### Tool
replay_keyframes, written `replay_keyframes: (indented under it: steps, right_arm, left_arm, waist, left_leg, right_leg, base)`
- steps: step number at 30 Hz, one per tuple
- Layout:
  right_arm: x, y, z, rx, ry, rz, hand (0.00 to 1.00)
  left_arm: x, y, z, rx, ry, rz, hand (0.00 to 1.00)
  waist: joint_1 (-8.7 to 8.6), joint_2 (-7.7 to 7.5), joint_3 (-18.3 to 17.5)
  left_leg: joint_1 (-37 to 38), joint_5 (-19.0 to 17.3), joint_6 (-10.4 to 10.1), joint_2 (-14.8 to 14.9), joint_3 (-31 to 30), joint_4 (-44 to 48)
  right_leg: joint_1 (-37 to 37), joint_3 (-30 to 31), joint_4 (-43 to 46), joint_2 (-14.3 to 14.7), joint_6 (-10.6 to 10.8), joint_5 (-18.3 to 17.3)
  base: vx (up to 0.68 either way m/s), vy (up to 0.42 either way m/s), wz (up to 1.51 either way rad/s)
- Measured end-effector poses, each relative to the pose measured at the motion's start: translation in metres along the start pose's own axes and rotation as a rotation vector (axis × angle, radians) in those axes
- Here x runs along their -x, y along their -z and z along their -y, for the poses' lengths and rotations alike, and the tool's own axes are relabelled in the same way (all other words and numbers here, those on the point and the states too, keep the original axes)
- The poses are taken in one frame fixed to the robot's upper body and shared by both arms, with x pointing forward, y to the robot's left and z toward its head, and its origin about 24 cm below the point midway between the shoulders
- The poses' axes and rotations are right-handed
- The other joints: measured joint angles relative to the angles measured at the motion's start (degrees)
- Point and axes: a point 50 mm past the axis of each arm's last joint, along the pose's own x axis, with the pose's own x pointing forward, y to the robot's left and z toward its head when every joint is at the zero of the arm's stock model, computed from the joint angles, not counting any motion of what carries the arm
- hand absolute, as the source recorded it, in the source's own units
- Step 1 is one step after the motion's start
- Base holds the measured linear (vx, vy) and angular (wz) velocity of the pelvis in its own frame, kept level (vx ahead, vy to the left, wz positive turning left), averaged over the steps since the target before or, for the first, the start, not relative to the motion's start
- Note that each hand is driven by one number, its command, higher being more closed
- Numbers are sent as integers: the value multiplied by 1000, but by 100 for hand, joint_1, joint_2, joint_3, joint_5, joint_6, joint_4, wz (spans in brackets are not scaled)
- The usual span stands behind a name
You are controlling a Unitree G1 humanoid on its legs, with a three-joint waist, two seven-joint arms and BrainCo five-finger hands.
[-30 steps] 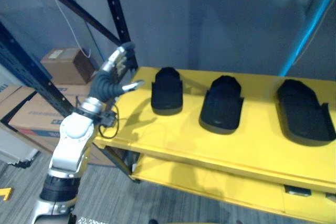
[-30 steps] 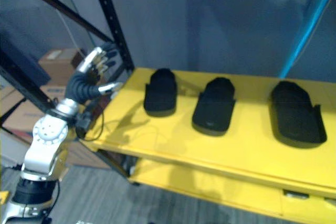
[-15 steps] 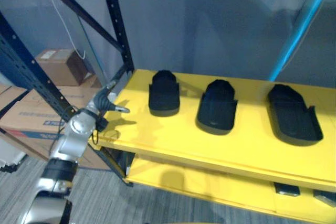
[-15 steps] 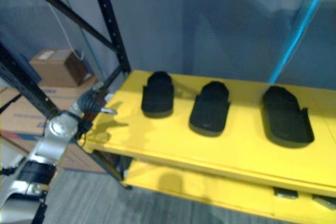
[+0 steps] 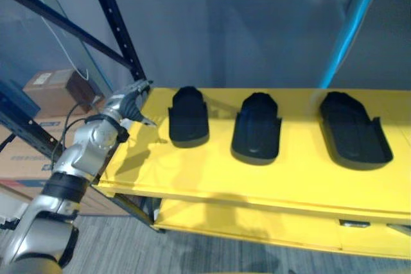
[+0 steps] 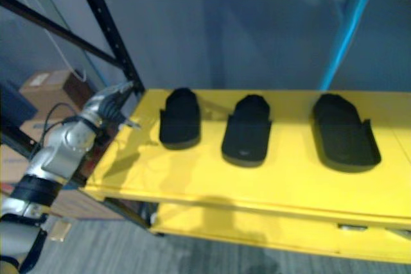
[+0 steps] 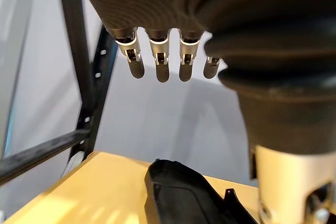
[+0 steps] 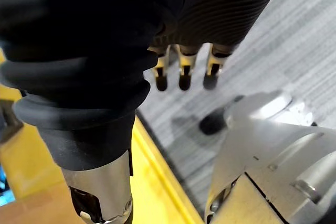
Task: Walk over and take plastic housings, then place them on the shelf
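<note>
On yellow shelf point(image 5: 212, 171), eye views: three black plastic housings point(image 5: 257, 126) in row, apart. Left hand point(image 5: 130, 102) by shelf's left edge, near leftmost housing point(image 5: 188, 117). Left wrist view: fingers point(image 7: 163, 66) loose, empty. Right wrist view: right hand point(image 8: 184, 69) slack, empty, above grey floor point(image 8: 294, 51).

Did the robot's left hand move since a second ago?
Yes. The left hand has dropped: it was raised above the leftmost housing, and now it sits level with it, at the left edge of the yellow shelf.
</note>
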Motion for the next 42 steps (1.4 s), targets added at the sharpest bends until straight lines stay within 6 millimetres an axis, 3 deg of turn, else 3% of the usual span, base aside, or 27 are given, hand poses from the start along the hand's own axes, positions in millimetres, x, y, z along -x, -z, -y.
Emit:
replay_keyframes:
  steps: [7, 10, 24, 42]
  right_arm:
    - [0, 0, 3, 15, 3, 3, 0]
    - [0, 0, 2, 22, -11, 4, 0]
    - [-1, -9, -4, 74, -33, 28, 0]
    - [-1, -20, -1, 187, -44, 61, 0]
  left_arm:
    - [0, 7, 6, 81, -6, -56, 0]
    - [0, 21, 27, -11, -59, -145, 0]
    - [-3, 30, 35, -179, -118, -217, 0]
    - [-3, 30, 50, -342, 2, -186, 0]
  waist:
    - [-66, 3, 27]
    - [-151, -44, 65]
    - [-472, 62, 325]
    - [-553, 256, 431]
  left_leg:
    - [52, -26, -4, 14, 94, -1]
    - [18, -76, -50, 28, 242, 1]
    - [-148, -77, -52, 42, 277, 9]
    - [-37, -76, -51, 43, 339, 31]
  right_leg:
    - [-27, 116, 1, 10, -15, -10]
    - [-157, 270, 5, 27, 16, 10]
    - [-382, 339, 59, 49, -11, -6]
    - [-371, 455, 146, 49, -21, -11]
  base:
    - [-10, 0, -9]
    - [79, 12, -24]
    - [13, -3, -2]
    - [0, 1, -2]
